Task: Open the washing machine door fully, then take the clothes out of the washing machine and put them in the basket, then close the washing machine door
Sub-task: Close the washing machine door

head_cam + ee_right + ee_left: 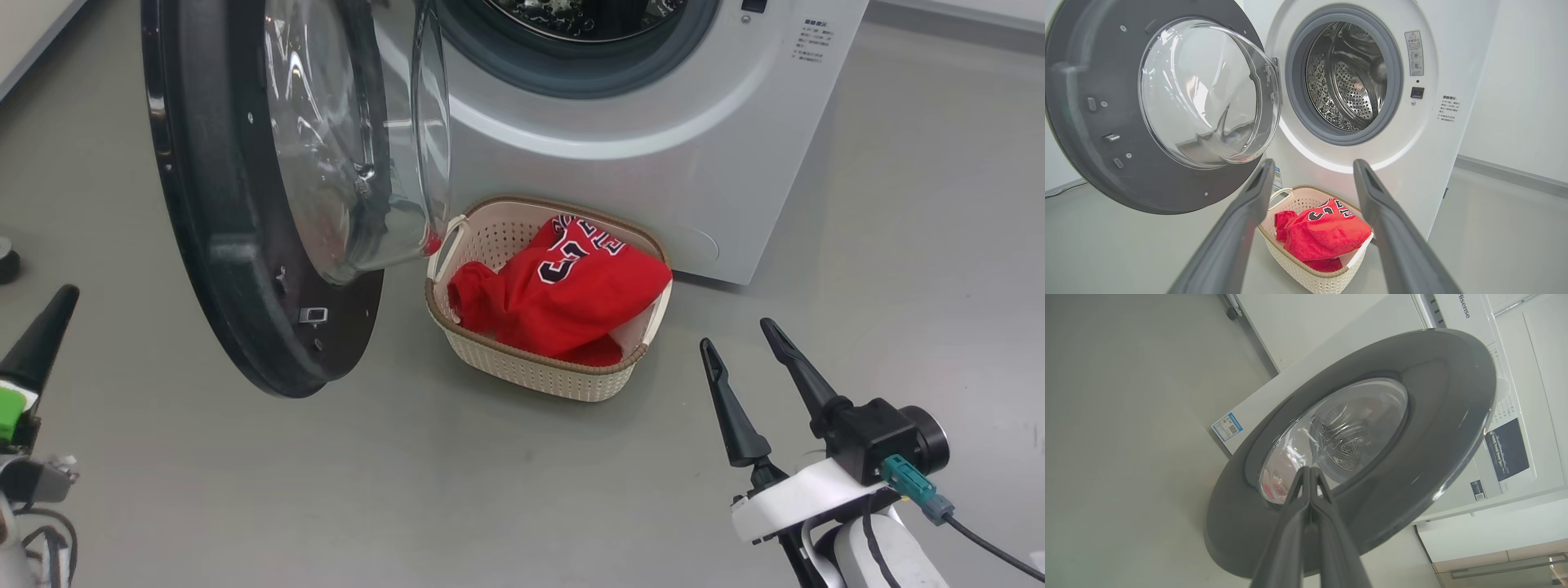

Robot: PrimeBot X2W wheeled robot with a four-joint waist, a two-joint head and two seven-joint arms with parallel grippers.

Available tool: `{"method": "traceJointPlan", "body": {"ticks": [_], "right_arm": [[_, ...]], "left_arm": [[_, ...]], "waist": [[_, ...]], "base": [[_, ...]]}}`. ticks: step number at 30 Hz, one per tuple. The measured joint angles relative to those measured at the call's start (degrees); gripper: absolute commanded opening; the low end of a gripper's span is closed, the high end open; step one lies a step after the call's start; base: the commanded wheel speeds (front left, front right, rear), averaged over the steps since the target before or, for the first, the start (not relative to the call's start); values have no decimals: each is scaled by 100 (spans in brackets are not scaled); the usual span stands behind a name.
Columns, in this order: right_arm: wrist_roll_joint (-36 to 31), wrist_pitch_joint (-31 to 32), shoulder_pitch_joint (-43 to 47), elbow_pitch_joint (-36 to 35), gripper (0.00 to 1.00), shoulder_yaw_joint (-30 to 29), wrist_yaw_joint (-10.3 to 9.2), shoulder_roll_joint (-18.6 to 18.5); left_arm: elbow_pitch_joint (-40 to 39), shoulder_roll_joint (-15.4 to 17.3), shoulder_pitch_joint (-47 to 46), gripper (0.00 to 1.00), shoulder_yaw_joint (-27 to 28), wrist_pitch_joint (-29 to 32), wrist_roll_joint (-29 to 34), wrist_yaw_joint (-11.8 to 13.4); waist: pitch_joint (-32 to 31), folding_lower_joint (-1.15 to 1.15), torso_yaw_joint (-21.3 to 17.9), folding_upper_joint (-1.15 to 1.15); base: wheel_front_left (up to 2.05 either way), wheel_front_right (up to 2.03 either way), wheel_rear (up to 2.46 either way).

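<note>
The washing machine [653,155] stands with its door [237,269] swung wide to the left, glass bowl facing the drum [1347,77], which looks empty. The basket [490,237] sits on the floor against the machine's front and holds the red clothes [571,294], a numbered jersey on top. My right gripper [739,336] is open and empty at the lower right, short of the basket; in its wrist view, the gripper [1313,163] frames the basket [1306,265] and clothes [1327,237]. My left gripper [64,298] is shut and empty, left of the door; its wrist view has the gripper [1309,468] pointing at the door's outer face [1433,416].
A small dark object [6,263] lies on the grey floor at the far left. A pale wall edge [33,41] runs along the top left. White panels and a glass door [1515,563] stand beside the machine. Open floor lies between my grippers and the basket.
</note>
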Motion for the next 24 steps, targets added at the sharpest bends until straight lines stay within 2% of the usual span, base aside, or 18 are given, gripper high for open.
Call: {"method": "traceJointPlan", "body": {"ticks": [6,9,17,21,24], "right_arm": [[40,0,93,-43,100,-21,-1,24],[40,0,143,-38,100,-10,-1,31],[41,0,153,-44,100,29,0,55],[41,0,158,-60,100,38,1,64],[41,0,161,-64,100,40,1,66]], "left_arm": [[-687,377,636,0,-656,-601,999,0],[-904,426,898,0,-871,-976,1268,-2],[-1159,649,1687,0,-1523,-1945,2019,-3],[-1283,976,2065,0,-2135,-2704,2766,-4],[-1269,1066,2183,0,-2307,-2996,3021,-5]], "waist": [[-93,0,74,0],[-146,0,96,0],[-249,0,113,0],[-273,0,111,0],[-282,0,112,0]], "base": [[0,0,0],[0,0,0],[0,0,0],[0,0,0],[0,0,0]]}}
